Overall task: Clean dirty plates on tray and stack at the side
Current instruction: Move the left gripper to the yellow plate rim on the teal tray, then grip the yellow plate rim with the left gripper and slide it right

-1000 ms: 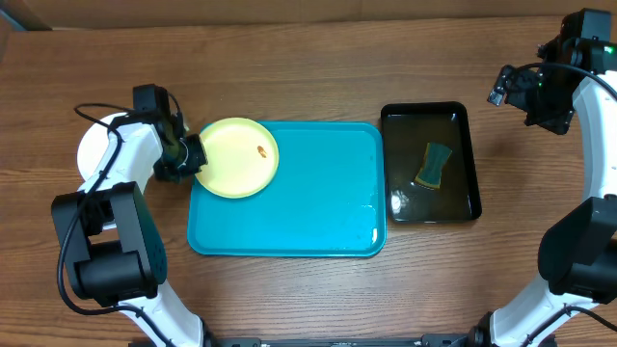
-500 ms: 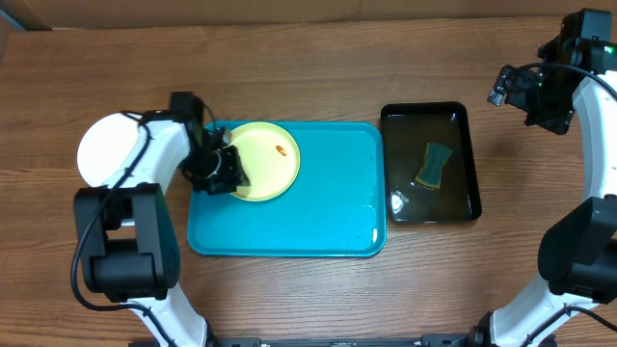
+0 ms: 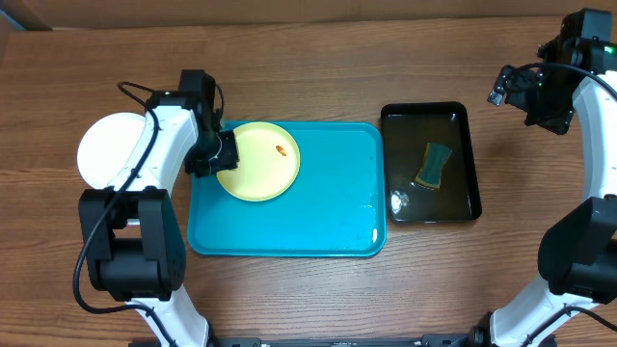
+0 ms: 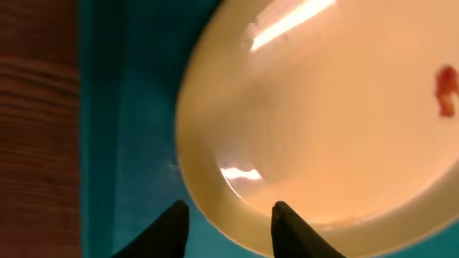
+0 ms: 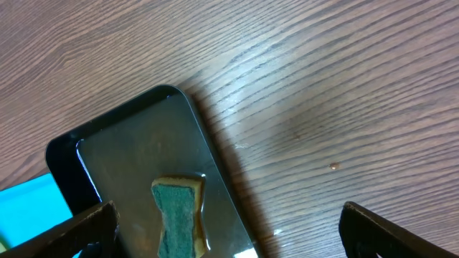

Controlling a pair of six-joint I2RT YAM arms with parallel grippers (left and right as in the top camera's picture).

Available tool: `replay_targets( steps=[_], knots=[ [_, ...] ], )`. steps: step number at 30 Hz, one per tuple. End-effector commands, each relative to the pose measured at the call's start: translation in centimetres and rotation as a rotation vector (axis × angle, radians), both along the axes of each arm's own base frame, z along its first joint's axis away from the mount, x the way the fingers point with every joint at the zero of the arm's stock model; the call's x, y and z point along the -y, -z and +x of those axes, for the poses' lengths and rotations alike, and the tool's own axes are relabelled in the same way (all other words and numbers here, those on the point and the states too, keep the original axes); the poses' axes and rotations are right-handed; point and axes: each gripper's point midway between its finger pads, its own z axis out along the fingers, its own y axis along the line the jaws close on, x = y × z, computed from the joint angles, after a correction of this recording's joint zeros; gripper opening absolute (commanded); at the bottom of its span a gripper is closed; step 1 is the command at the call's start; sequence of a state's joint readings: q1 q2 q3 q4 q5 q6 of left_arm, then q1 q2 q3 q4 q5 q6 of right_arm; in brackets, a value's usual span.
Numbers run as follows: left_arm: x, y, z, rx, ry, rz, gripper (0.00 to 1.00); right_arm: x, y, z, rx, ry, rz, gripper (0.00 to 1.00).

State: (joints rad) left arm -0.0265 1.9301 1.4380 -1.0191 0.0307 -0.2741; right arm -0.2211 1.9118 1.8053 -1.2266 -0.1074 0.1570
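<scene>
A pale yellow-green plate (image 3: 257, 161) with a small orange smear (image 3: 281, 150) lies flat on the left part of the turquoise tray (image 3: 308, 222). My left gripper (image 3: 220, 162) is at the plate's left edge and stands open. In the left wrist view one fingertip (image 4: 176, 211) is over the tray and the other over the plate's rim (image 4: 215, 208), without pinching it. A white plate (image 3: 108, 151) rests on the table left of the tray. My right gripper (image 5: 226, 208) hangs wide open and empty, high over the table's back right.
A black tray (image 3: 469, 164) holding shallow water and a green-and-yellow sponge (image 3: 434, 164) stands right of the turquoise tray. A few water drops (image 3: 374, 204) lie by the turquoise tray's right rim. Bare wooden table surrounds both trays.
My left gripper slid the yellow-green plate rightward, further onto the tray, then opened and drew back a little to its left edge. The white plate came further into view. The right arm stayed still.
</scene>
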Motion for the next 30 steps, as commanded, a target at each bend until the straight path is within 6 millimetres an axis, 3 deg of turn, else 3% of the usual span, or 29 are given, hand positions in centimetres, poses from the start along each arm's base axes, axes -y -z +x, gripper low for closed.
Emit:
replay_targets(
  steps=[1, 7, 16, 19, 24, 30],
  knots=[
    [-2.1, -0.3, 0.9, 0.06, -0.026, 0.117, 0.25, 0.2, -0.7, 0.3, 0.022, 0.007, -0.005, 1.0],
    [-1.6, 1.1, 2.1, 0.129, -0.026, 0.09, 0.26, 0.2, -0.7, 0.3, 0.022, 0.007, -0.005, 1.0],
    [-0.3, 3.3, 0.8, 0.105, -0.015, 0.021, 0.15, 0.2, -0.7, 0.3, 0.022, 0.007, -0.005, 1.0],
    [0.8, 3.4, 0.2, 0.083, -0.003, -0.033, 0.14, 0.2, -0.7, 0.3, 0.022, 0.007, -0.005, 1.0],
    [4.3, 2.6, 0.1, 0.09, 0.114, -0.216, 0.21, 0.2, -0.7, 0.3, 0.022, 0.007, -0.005, 1.0],
    [6.4, 2.2, -1.3, 0.038, 0.138, -0.301, 0.2, 0.2, -0.7, 0.3, 0.022, 0.007, -0.005, 1.0]
  ],
)
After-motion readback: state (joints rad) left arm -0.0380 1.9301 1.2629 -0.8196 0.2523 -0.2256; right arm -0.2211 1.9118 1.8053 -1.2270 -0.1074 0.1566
